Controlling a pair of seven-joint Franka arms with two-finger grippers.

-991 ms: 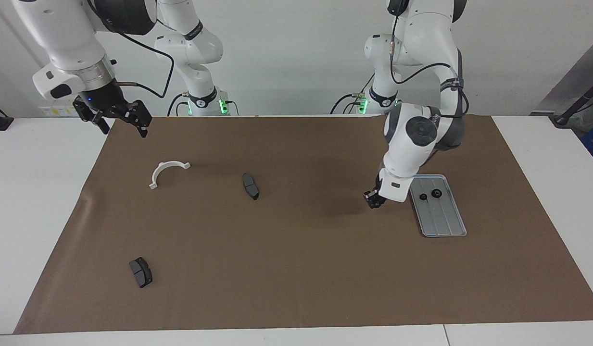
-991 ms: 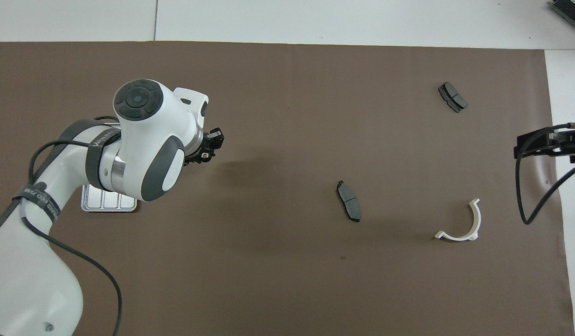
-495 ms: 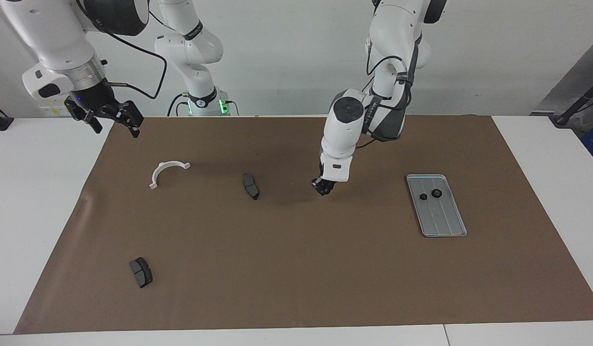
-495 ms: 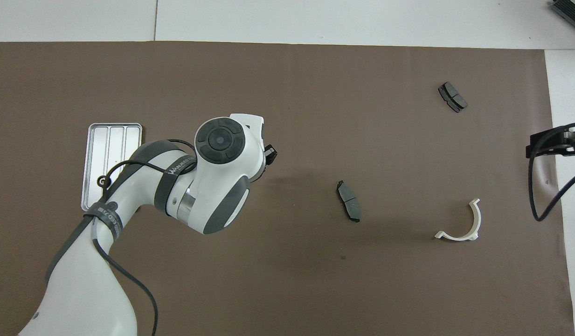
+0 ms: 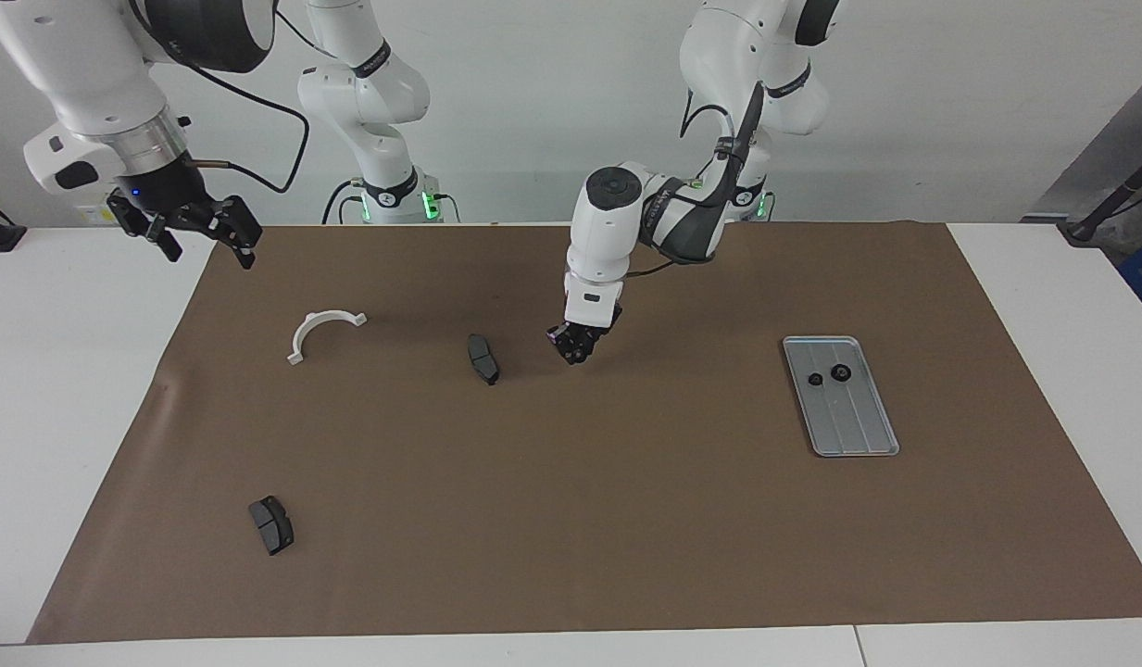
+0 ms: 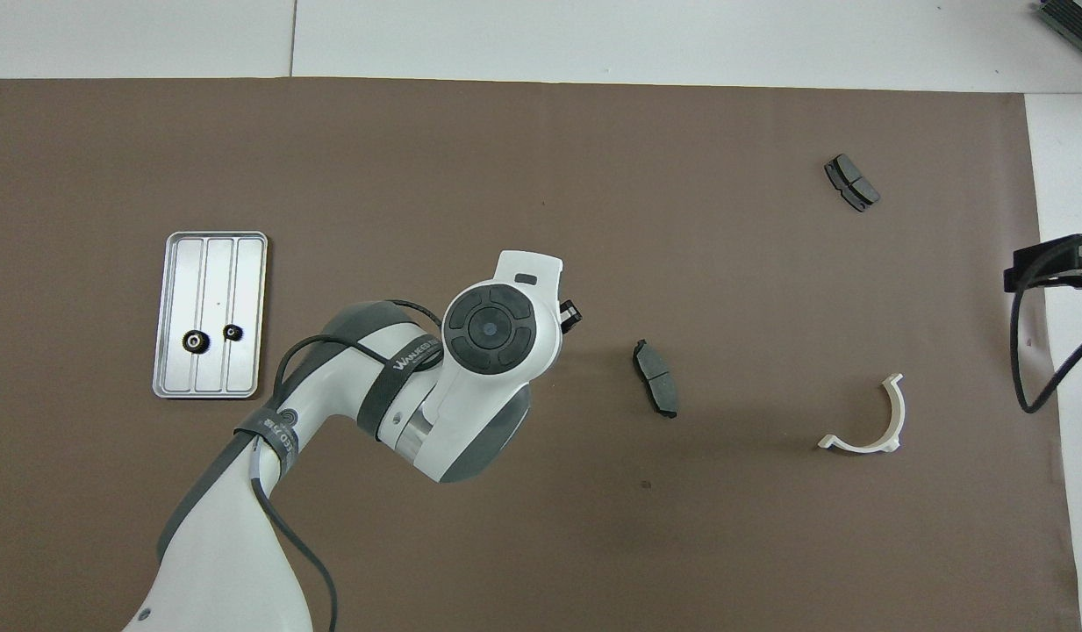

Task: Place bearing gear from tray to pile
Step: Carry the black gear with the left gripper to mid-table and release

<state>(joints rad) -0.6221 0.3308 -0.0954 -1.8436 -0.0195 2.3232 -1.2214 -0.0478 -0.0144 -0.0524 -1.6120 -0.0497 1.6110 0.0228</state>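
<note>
The silver-grey tray (image 5: 853, 428) (image 6: 205, 263) lies toward the left arm's end of the mat, with two small black bearing gears (image 5: 840, 373) (image 6: 193, 341) in it. The pile is a loose scatter: a white half-ring bracket (image 5: 322, 329) (image 6: 865, 421) and two dark brake pads (image 5: 483, 358) (image 5: 271, 524) (image 6: 655, 377). My left gripper (image 5: 573, 350) (image 6: 569, 314) hangs low over the mat beside the middle brake pad, a little toward the tray. Whether it holds a gear does not show. My right gripper (image 5: 205, 236) waits open, high over the mat's edge at the right arm's end.
A brown mat (image 5: 571, 519) covers most of the white table. The left arm's forearm (image 6: 400, 386) spans the mat between the tray and the middle pad in the overhead view. A cable (image 6: 1028, 351) hangs from the right gripper.
My left gripper has swung from beside the tray across the mat to just short of the middle brake pad. The right gripper has drifted slightly outward toward its end of the table.
</note>
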